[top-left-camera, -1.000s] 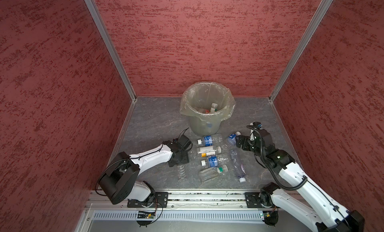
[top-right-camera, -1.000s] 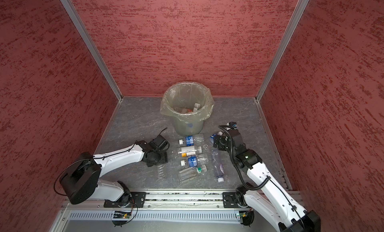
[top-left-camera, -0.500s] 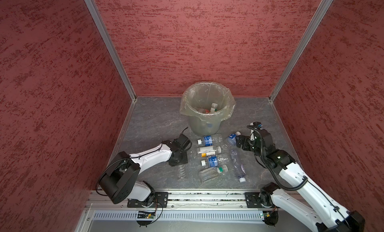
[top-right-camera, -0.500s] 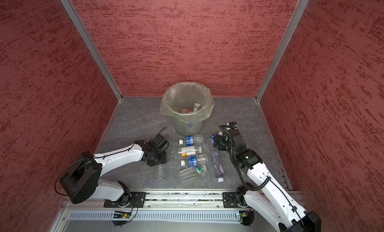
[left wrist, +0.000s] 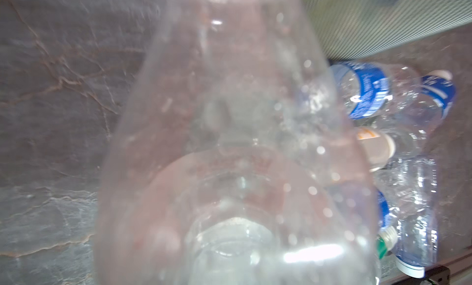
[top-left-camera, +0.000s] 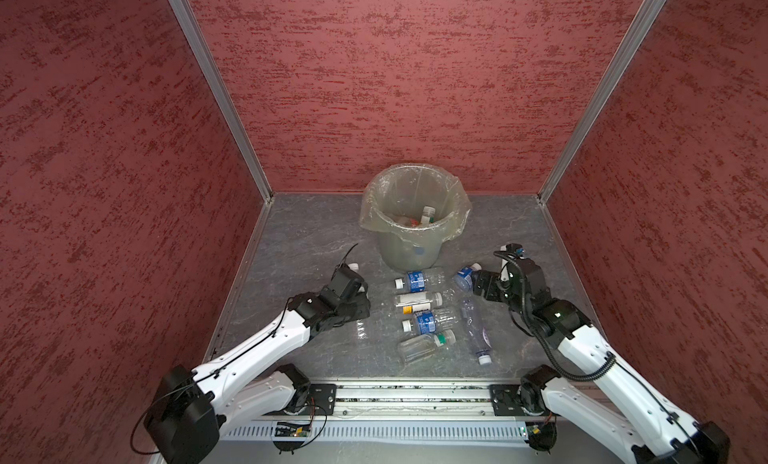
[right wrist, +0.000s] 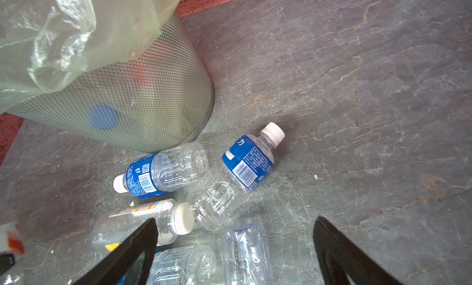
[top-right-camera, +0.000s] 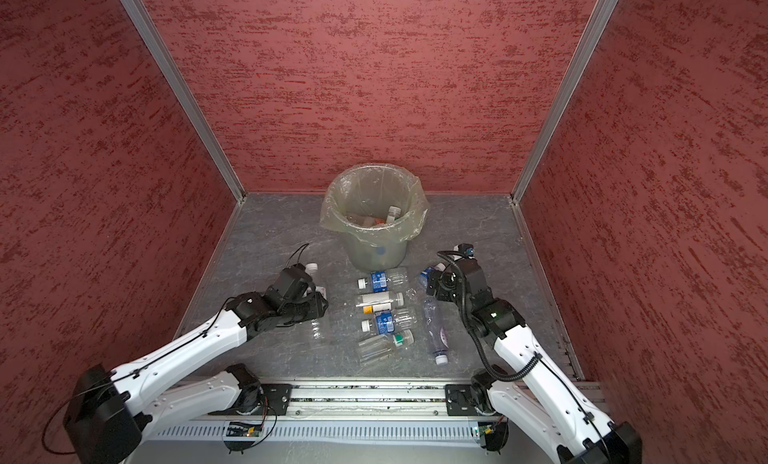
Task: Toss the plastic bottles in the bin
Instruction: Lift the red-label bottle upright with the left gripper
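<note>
Left pincer (top-left-camera: 360, 306) holding clear bottle (top-left-camera: 360, 331) lifted off bench (top-left-camera: 299, 249), near-left of bin (top-left-camera: 415, 249). Bottle gripped. Bottle axis near-far, cap far. Left arm nearest. Right pincer (right wrist: 236, 219) released, above blue-label bottle (right wrist: 245, 163).

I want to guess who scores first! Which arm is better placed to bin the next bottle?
Probably left. The left gripper is lifting a clear bottle that fills its wrist view. The right gripper hangs open and empty by a blue-labelled bottle.

The bin (top-left-camera: 409, 254) is grey-green mesh; the bottles (top-left-camera: 417, 280) clear with blue labels.
</note>
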